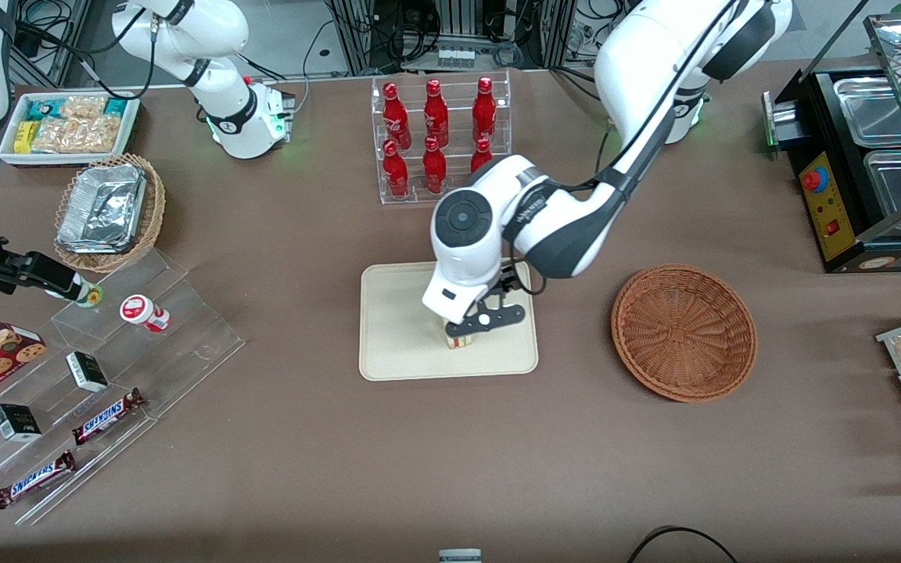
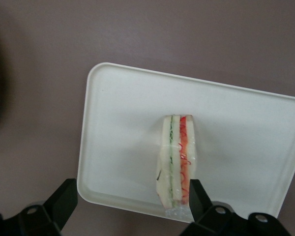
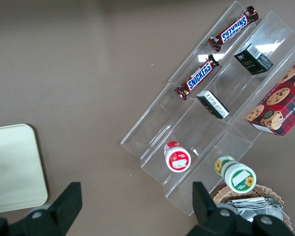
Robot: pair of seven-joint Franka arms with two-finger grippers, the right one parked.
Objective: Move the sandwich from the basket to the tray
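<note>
The sandwich (image 1: 460, 341) stands on its edge on the cream tray (image 1: 397, 344), its red and green layers showing in the left wrist view (image 2: 178, 157). My left gripper (image 1: 483, 322) hangs high above it over the tray, nearer the working arm's side of it. The gripper (image 2: 132, 202) is open, its fingers wide apart; in the left wrist view one fingertip (image 2: 198, 197) shows right beside the sandwich, the other (image 2: 65, 197) is off the tray's rim (image 2: 96, 147). The reddish-brown basket (image 1: 683, 332) lies empty on the table, toward the working arm's end.
A clear rack of red bottles (image 1: 439, 137) stands farther from the camera than the tray. Acrylic steps with Snickers bars (image 1: 106, 416) and small boxes, a tan basket with foil (image 1: 109, 209) and a white snack bin (image 1: 69, 127) lie toward the parked arm's end. A black warmer (image 1: 865, 164) stands at the working arm's end.
</note>
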